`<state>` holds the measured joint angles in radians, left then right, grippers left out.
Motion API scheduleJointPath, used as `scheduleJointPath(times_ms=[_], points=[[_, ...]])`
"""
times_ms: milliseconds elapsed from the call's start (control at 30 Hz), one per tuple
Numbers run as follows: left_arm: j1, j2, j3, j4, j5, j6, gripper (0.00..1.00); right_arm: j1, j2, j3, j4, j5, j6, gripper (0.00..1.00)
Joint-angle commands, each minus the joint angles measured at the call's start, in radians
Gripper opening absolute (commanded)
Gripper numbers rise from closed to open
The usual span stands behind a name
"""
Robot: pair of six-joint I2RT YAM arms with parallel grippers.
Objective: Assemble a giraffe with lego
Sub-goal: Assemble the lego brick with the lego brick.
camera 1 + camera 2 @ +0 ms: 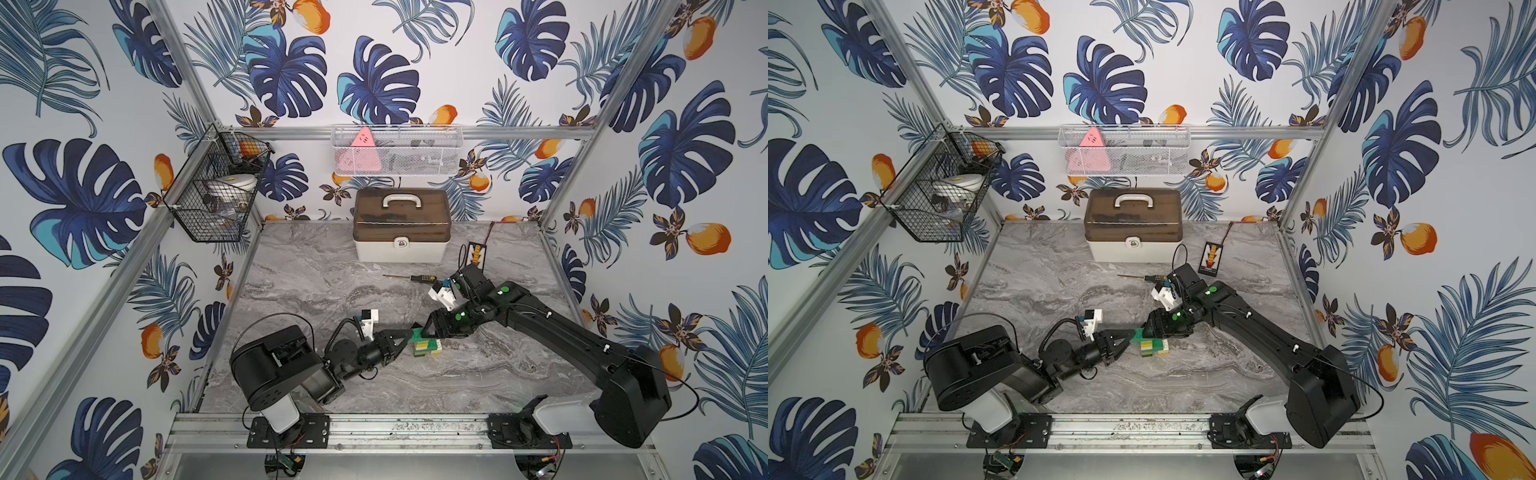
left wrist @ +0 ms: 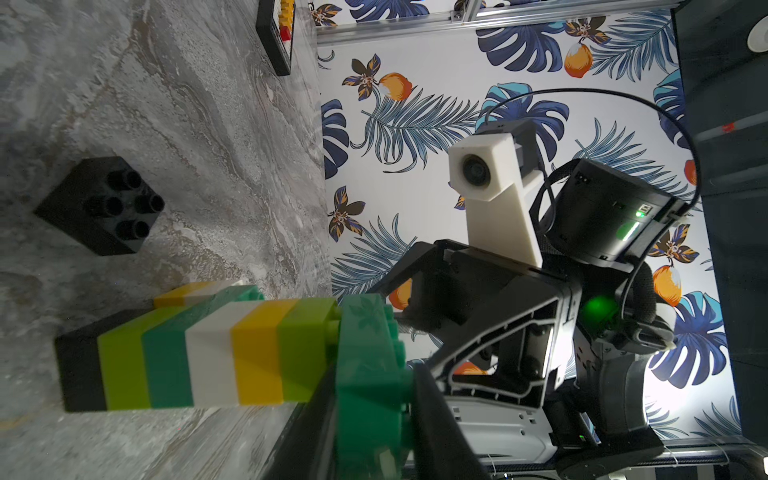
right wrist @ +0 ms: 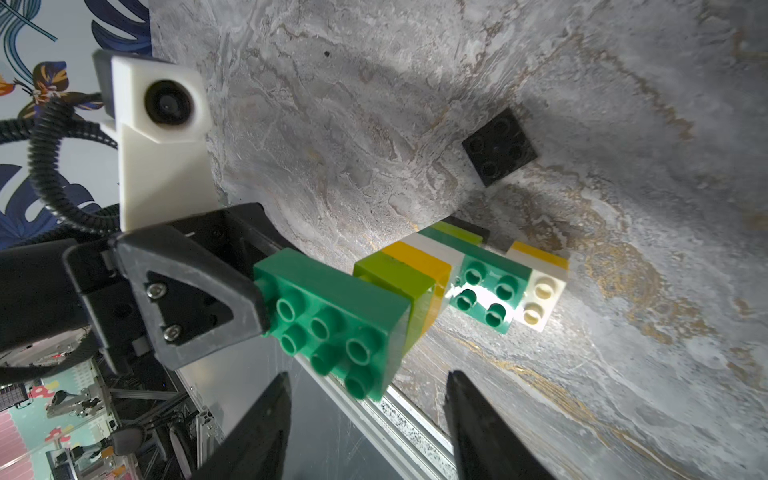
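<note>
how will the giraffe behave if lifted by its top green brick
Likely rigid: the giraffe is hard bricks pressed together. Tall on a narrow black base, it could tip if pushed sideways. Held only at the top by the left pincer, a joint might separate.

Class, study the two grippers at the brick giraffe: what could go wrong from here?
1. The left gripper pinches only one end of the top green brick; a tug may pop it off the giraffe or tip the tall column.
2. The right gripper hangs open at that same brick and may bump the left one.
3. The loose black brick near the base could get knocked away.
</note>
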<state>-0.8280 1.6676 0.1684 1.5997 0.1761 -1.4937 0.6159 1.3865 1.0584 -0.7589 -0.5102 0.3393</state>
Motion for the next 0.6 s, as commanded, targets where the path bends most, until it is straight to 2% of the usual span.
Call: scheduleJointPath(times_ms=[0,567], points=[[-0.001,0.012,-0.012,-0.058,-0.009,0.004,0.00,0.009,0.011,0.003,-0.014,-0.001,-0.019,0.62],[-0.001,0.047,-0.038,-0.058,-0.020,-0.007,0.00,0.012,0.013,0.020,0.016,0.032,-0.010,0.61]])
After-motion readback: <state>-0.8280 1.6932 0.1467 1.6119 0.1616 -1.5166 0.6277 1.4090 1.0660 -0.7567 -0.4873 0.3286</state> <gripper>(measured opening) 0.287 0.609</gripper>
